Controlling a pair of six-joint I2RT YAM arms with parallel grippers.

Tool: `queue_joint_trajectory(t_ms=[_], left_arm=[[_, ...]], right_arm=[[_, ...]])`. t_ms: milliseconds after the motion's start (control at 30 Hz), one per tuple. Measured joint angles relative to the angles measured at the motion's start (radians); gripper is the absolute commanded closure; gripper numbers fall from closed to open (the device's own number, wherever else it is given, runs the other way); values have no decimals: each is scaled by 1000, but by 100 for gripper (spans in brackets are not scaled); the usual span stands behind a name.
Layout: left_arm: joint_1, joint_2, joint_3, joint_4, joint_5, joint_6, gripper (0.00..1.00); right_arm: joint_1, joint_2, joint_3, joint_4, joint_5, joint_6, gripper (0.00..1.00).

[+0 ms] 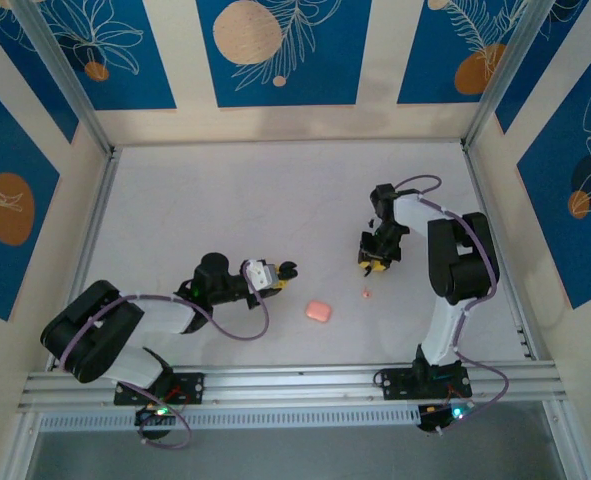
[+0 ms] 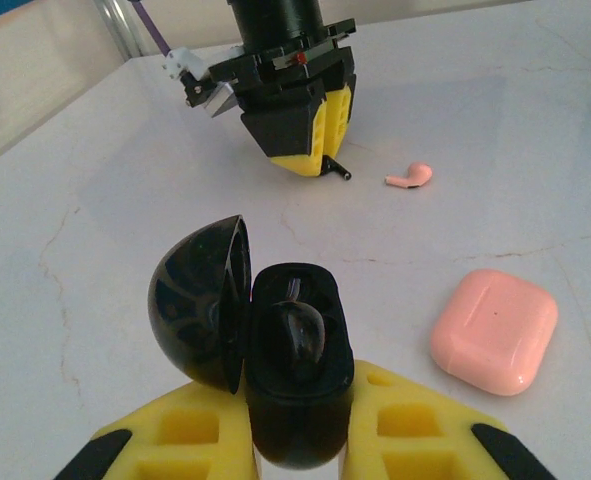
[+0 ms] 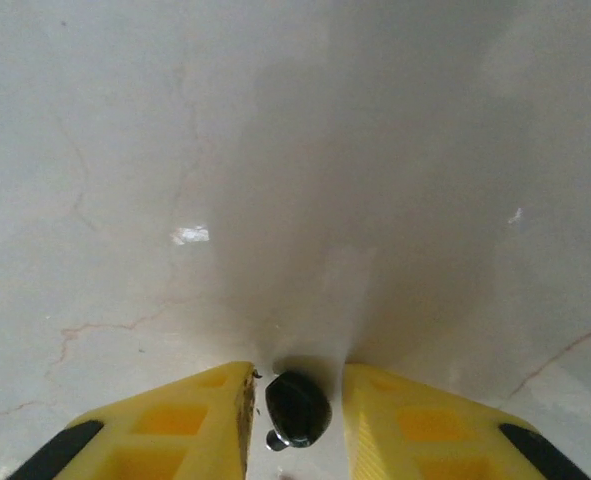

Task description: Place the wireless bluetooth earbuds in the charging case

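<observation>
My left gripper (image 2: 297, 400) is shut on the black charging case (image 2: 297, 420), held upright with its round lid (image 2: 197, 305) swung open to the far side. One glossy black earbud (image 2: 303, 335) sits inside the case. From above, the left gripper (image 1: 279, 272) is left of the table's centre. My right gripper (image 1: 375, 263) points down at the table further right. Its yellow fingers (image 3: 205, 420) straddle the other black earbud (image 3: 297, 408), which lies on the table with a narrow gap on each side. That earbud's stem (image 2: 341, 171) pokes out beside the right gripper (image 2: 310, 160).
A closed pink case (image 1: 318, 311) lies on the table between the two grippers, also near my left fingers (image 2: 495, 330). A small pink earbud (image 2: 411, 177) lies just on the near side of the right gripper. Metal rails and patterned walls border the white table (image 1: 225, 210).
</observation>
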Motion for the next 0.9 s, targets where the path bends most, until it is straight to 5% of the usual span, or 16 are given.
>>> queue_joint_trajectory(t_ms=[600,900], left_arm=[[0,0,0,-29,0,-3,81],[0,0,5,-30,0,-3,81]], right_arm=[[74,15,27,-37,66,0,68],[89,27,40,-56,92,-2,75]])
